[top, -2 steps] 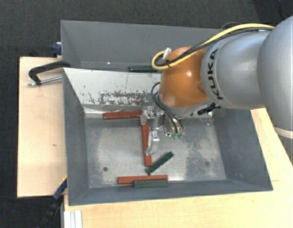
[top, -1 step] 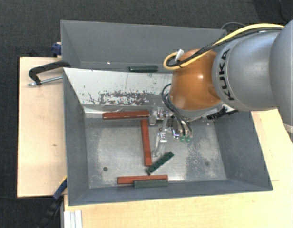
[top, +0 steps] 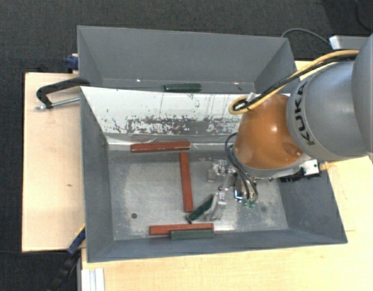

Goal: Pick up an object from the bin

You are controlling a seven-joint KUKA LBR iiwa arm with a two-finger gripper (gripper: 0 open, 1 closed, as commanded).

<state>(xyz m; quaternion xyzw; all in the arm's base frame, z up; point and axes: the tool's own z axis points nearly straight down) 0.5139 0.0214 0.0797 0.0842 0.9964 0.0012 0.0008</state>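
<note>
My gripper (top: pixel 226 194) in grey bin (top: pixel 95 180), dark green piece (top: pixel 200 211) just at my seven o'clock, red-brown bars (top: pixel 186 180) beyond, grip unreadable.

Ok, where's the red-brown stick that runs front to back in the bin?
In the camera view, the front-to-back stick lies flat mid-floor, between the back-wall stick and the front-wall stick, just left of the pincer.

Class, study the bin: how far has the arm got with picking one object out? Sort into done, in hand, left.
Done: the gripper is low inside the bin, near the floor. In hand: it sits beside a small dark green piece, right of the middle red-brown stick; a grip cannot be confirmed. Left: grasping and lifting something out; nothing is raised yet.
</note>
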